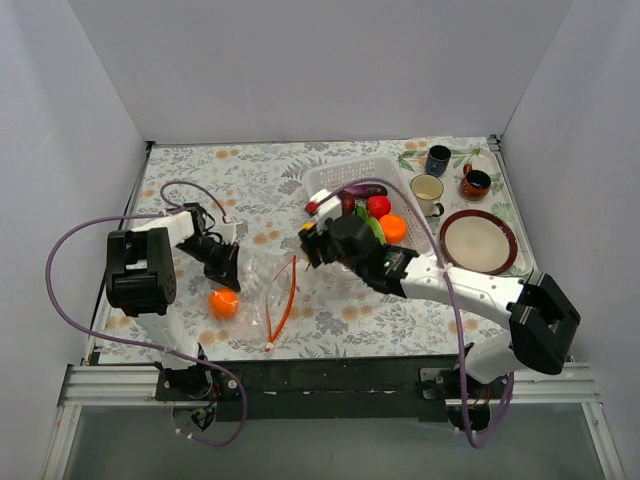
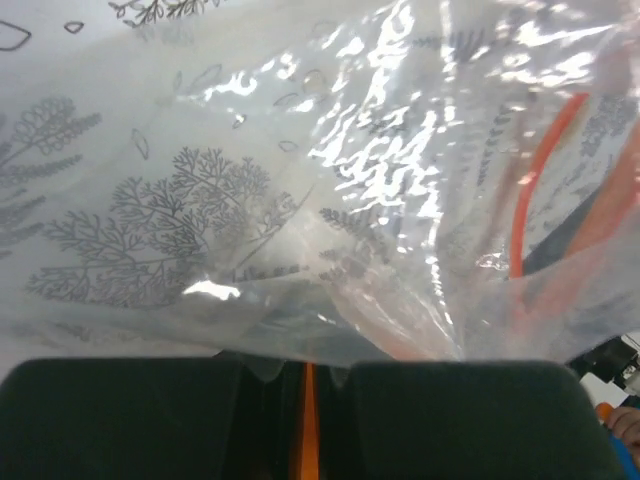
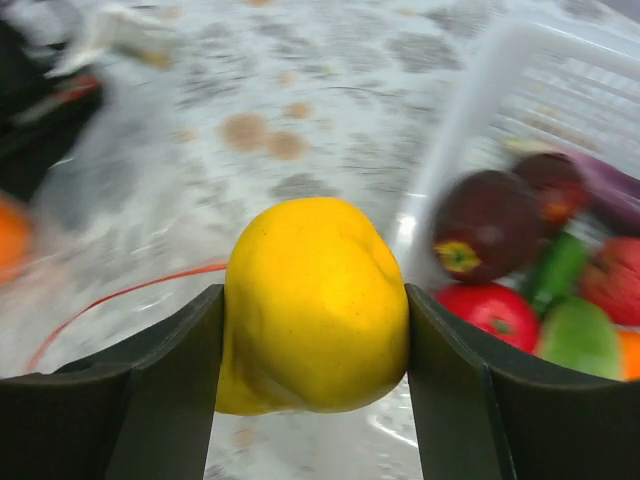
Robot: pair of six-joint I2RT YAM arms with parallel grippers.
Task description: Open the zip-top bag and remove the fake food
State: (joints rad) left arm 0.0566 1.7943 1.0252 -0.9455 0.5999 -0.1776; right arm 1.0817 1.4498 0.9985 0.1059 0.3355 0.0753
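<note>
The clear zip-top bag (image 1: 262, 295) lies on the floral cloth, its red-orange zip strip (image 1: 285, 297) facing right. My left gripper (image 1: 225, 268) is shut on the bag's left edge; crinkly plastic (image 2: 330, 200) fills the left wrist view above the closed fingers (image 2: 120, 420). An orange ball (image 1: 224, 303) sits at the bag's left end, just below that gripper. My right gripper (image 1: 311, 238) is shut on a yellow fruit (image 3: 315, 305), held above the cloth between the bag and the white basket (image 1: 330, 175). The basket holds an eggplant (image 1: 362, 189), red (image 1: 378, 206), orange (image 1: 393, 228) and green pieces.
Three mugs stand at the back right: dark blue (image 1: 437, 159), cream (image 1: 428, 191), brown (image 1: 475, 183). A brown-rimmed plate (image 1: 478, 241) lies in front of them. White walls close the left, back and right sides.
</note>
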